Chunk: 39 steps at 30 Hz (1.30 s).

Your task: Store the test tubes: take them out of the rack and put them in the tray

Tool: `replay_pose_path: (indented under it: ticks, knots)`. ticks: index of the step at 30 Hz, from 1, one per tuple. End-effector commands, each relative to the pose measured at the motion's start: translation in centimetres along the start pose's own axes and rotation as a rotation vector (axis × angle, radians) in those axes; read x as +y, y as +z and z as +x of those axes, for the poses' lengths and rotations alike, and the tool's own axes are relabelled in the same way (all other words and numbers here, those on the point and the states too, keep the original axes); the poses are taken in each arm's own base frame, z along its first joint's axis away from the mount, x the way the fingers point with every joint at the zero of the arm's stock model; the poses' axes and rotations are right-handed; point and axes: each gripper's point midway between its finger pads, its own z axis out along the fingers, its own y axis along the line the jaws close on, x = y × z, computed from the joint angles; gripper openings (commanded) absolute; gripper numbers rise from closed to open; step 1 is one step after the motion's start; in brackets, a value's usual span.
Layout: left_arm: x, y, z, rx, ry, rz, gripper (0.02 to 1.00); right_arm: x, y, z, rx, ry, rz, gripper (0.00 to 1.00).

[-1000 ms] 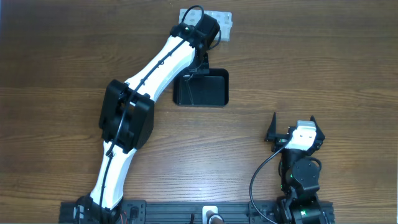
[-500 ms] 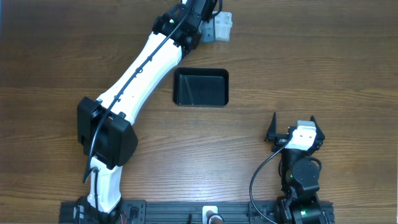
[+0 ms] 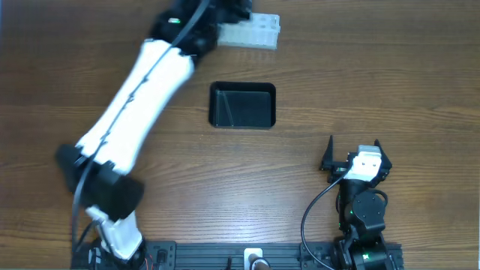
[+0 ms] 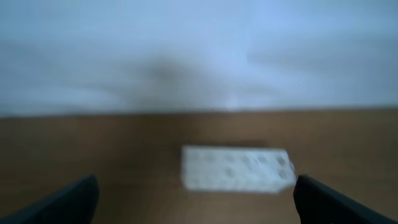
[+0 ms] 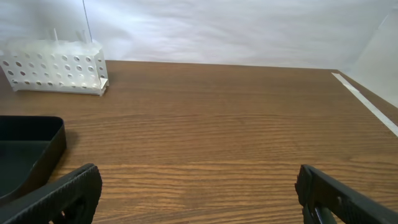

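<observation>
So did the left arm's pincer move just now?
Yes. In the top view the left pincer has swung up and left, away from the black tray, to the left end of the white rack.

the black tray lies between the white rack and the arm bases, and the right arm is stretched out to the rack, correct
Not the right arm: the top view shows the left arm stretched out to the white perforated plastic test tube rack. The black rectangular tray is placed as you say.
</observation>
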Motion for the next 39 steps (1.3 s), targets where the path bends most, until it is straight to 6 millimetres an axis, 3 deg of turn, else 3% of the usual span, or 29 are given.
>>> replay_pose_path:
  ticks: [1, 4, 8, 11, 16, 21, 27, 39]
  knots:
    - [7.1, -6.1, -4.8, -0.127, -0.031, -0.094, 0.998, -0.3, 0.0, 0.1, -0.002, 0.008, 0.018, 0.991]
    - [10.4, -8.4, -5.1, -0.173, -0.018, -0.100, 0.998, -0.3, 0.0, 0.1, -0.002, 0.008, 0.018, 0.993]
    - [14.1, -11.1, -3.9, -0.262, -0.024, -0.083, 1.000, -0.3, 0.0, 0.1, -0.002, 0.008, 0.018, 0.993]
    - [16.2, -13.0, -1.5, -0.318, -0.038, -0.057, 1.000, -0.3, 0.0, 0.1, -0.002, 0.008, 0.018, 0.993]
    - [18.4, -15.4, 4.7, -0.389, -0.034, -0.075, 1.000, -0.3, 0.0, 0.1, -0.002, 0.008, 0.018, 0.991]
    - [20.0, -17.4, 10.8, -0.427, -0.044, -0.115, 1.000, -0.3, 0.0, 0.1, -0.002, 0.008, 0.018, 0.993]
    - [20.9, -19.0, 15.8, -0.459, -0.031, -0.148, 1.000, -0.3, 0.0, 0.1, -0.002, 0.008, 0.018, 0.991]
    - [20.7, -19.3, 21.6, -0.517, -0.027, -0.138, 1.000, -0.3, 0.0, 0.1, -0.002, 0.008, 0.018, 0.993]
